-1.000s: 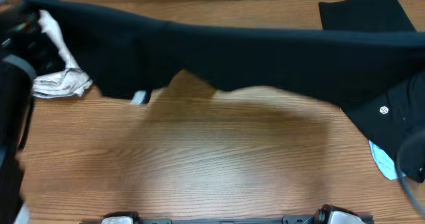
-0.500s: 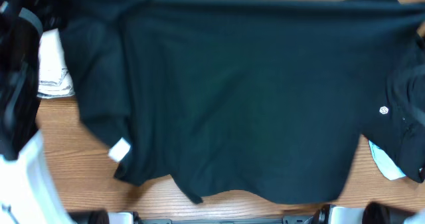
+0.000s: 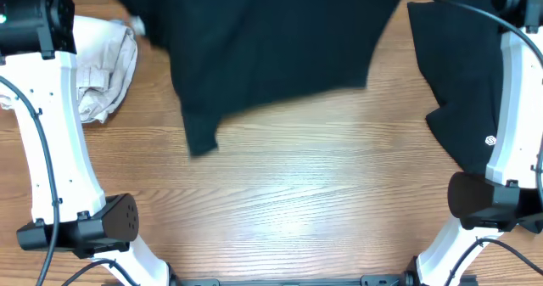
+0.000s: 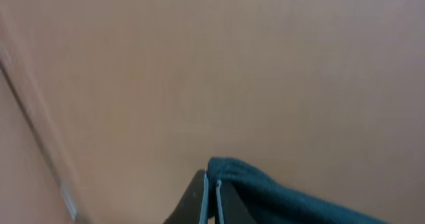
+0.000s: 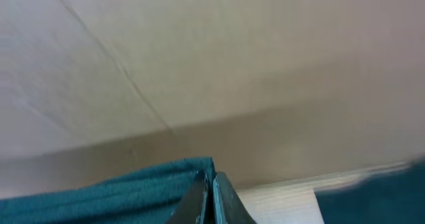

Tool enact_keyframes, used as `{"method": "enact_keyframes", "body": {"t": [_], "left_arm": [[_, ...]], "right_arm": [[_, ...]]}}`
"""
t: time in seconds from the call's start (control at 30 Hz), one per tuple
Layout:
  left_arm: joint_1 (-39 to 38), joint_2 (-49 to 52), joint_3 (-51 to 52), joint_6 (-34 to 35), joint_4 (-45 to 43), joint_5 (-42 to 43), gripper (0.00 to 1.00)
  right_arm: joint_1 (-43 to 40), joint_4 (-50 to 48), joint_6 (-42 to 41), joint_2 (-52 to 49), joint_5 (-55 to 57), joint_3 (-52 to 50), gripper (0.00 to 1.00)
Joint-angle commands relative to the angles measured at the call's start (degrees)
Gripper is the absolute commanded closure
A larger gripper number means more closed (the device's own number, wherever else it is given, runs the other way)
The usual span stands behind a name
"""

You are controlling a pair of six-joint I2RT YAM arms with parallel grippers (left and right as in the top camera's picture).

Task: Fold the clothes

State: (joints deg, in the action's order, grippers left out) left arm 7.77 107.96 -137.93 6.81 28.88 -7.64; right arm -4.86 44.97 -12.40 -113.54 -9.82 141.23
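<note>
Jaws on both sides clamp the black T-shirt [image 3: 271,48] hanging over the wood-grain table [image 3: 297,193]; plain beige backdrop [image 4: 199,64] beyond.

The T-shirt [image 3: 271,57], spread across almost the whole overhead view a moment ago, is now hanging smaller toward the far edge, so the table [image 3: 322,201] is showing again, the white cloth [image 3: 106,70] and the other black garment [image 3: 454,82] are lying uncovered, and the left arm [image 3: 53,150] and right arm [image 3: 512,108] are standing in view.
</note>
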Motion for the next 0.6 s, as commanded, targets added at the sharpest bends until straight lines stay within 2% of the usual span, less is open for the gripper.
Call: {"method": "enact_keyframes", "body": {"t": [0.0, 0.1, 0.23, 0.37, 0.57], "left_arm": [[2.05, -2.78, -3.28, -2.16, -4.94, -2.60, 0.96], [2.05, -2.73, -3.98, -2.16, -5.57, -2.34, 0.96], [2.05, -1.31, -3.93, -2.19, -1.51, -2.10, 0.96], [2.05, 2.05, -3.93, -2.16, 4.96, -1.22, 0.96], [2.05, 9.25, -3.93, -2.12, 19.41, 0.24, 0.96]], "right_arm": [[-1.57, -4.26, -1.11, 3.63, 5.27, 2.84, 0.96], [-1.57, -5.25, -1.09, 3.58, 5.25, 2.84, 0.96], [-1.49, -2.80, -1.14, 1.11, 4.87, 1.70, 0.96], [-1.46, 1.40, -1.07, -2.95, 4.20, 0.00, 0.96], [-1.62, 8.76, -0.79, -9.01, 4.17, -0.26, 0.96]]}}
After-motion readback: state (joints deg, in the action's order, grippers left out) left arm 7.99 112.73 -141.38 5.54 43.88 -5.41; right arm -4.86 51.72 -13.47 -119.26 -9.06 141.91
